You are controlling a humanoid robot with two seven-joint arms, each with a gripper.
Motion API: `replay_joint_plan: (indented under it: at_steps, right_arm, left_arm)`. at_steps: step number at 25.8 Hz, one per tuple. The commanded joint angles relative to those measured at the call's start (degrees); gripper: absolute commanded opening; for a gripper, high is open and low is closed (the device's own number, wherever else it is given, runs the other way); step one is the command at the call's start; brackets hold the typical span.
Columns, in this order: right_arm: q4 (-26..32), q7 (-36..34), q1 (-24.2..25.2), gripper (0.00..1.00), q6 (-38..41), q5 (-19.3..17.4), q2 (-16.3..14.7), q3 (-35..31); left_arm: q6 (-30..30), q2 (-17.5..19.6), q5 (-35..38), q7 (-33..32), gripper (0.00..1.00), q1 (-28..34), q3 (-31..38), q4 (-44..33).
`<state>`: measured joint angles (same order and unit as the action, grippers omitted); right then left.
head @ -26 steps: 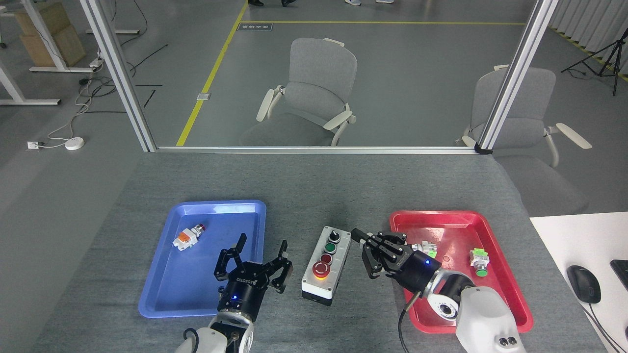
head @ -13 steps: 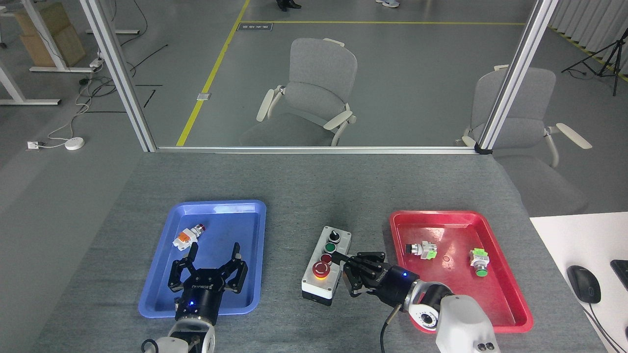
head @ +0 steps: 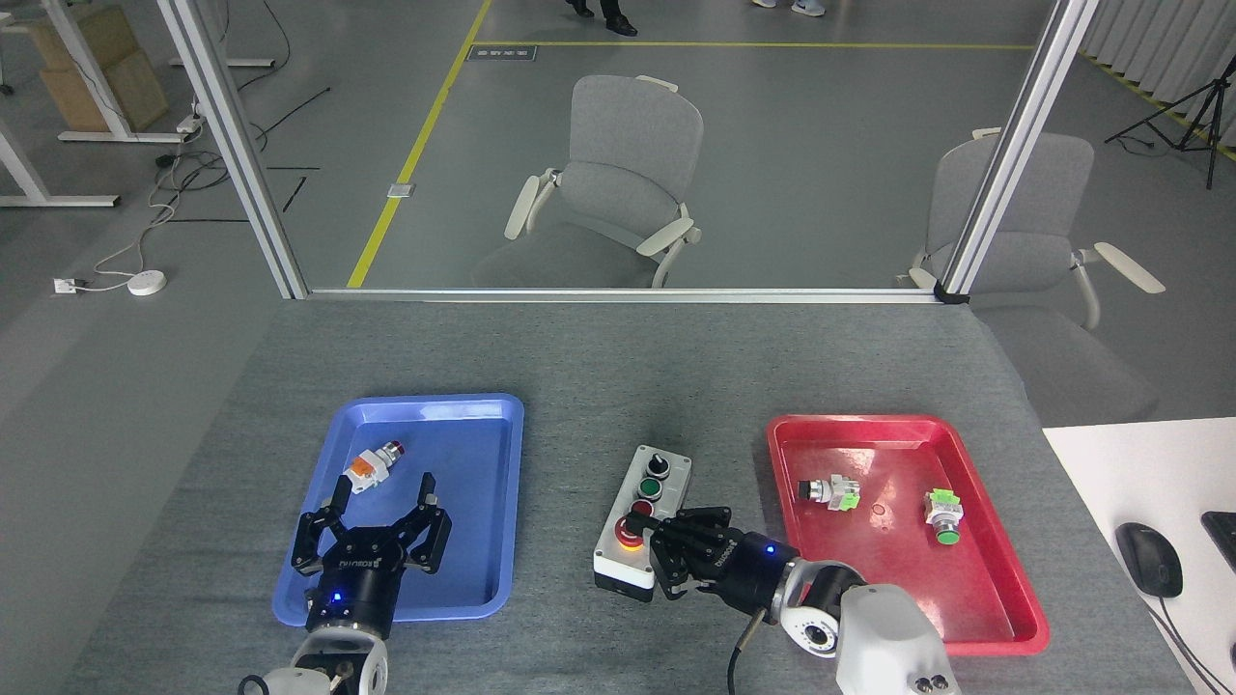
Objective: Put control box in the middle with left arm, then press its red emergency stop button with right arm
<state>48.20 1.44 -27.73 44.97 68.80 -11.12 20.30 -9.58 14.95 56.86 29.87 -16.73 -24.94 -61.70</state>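
Right at the tips of the right gripper (head: 649,528) sits the red emergency stop button (head: 629,530), claws bunched together and touching its edge. The control box (head: 642,518) lies on the bare grey tabletop (head: 599,376) between the blue tray (head: 502,410) and red tray (head: 985,541). Off to its left, the left gripper (head: 384,486) hangs over the blue tray, claws spread wide, holding nothing.

Red emergency stop button (head: 628,529) partly hidden behind right hand (head: 649,542); contact impossible to judge. Right hand's fingers bunched, dark, state unreadable. Keyboard (head: 1221,536) clipped by right edge. Shoes (head: 610,13) cropped at top.
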Motion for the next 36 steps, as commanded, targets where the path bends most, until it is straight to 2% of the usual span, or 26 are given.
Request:
replay_joint_plan:
  at_steps: [1,6,9,15,20,25,27,30,32,34,36]
  right_arm:
    - [-1.6,-0.3,-0.2,0.0,0.0,0.1,0.1,0.1]
    - [-1.8,-0.4,-0.2,0.0,-0.5,0.5,0.1,0.1]
    - [-1.8,-0.4,-0.3,0.0,-0.6,0.5,0.1,0.1]
    - [-2.7,-0.4,-0.2,0.0,-1.3,0.6,0.8,0.2]
    - [-4.2,-0.4,-0.3,0.0,-2.3,1.3,1.1,0.4]
    - [-4.3,-0.3,-0.2,0.0,-2.9,1.3,1.4,0.5]
    - [-5.1,-0.3,-0.2,0.0,-2.9,1.7,1.5,0.5]
    - [-5.3,-0.4,-0.3,0.0,-3.3,1.5,1.5,0.3]
    - [-4.9,-1.1,-0.4,0.0,-4.6,1.2,1.5,0.0]
    - [-4.1,-6.0,-0.7,0.0,-6.5,0.9,2.2,-0.6]
    - [-3.6,-14.4,-2.0,0.0,-8.8,-0.2,2.7,-0.7]
  left_arm:
    - [7.3,2.4,-0.2,-1.8,1.0,-0.5,2.0,-0.8]
    - [19.8,4.3,0.1,-6.6,1.0,-0.2,7.6,-1.0]
    - [22.9,5.4,0.5,-10.7,1.0,-0.1,8.0,-2.9]
    - [22.4,6.2,0.7,-12.6,1.0,0.2,9.3,-4.4]
    - [20.7,6.1,5.8,-12.5,1.0,0.3,9.7,-4.3]
    - [19.8,5.6,5.5,-12.0,1.0,0.6,10.4,-4.3]
    - [19.6,4.6,5.7,-12.2,1.0,1.4,11.9,-4.3]
    - [18.3,1.2,6.2,-12.5,1.0,1.6,12.8,-4.2]
    - [17.0,1.0,6.3,-12.6,1.0,1.6,12.8,-4.5]
    - [16.8,1.0,6.3,-12.5,1.0,1.7,12.8,-5.5]
    - [16.7,1.0,6.3,-12.5,0.99,1.8,12.8,-6.5]
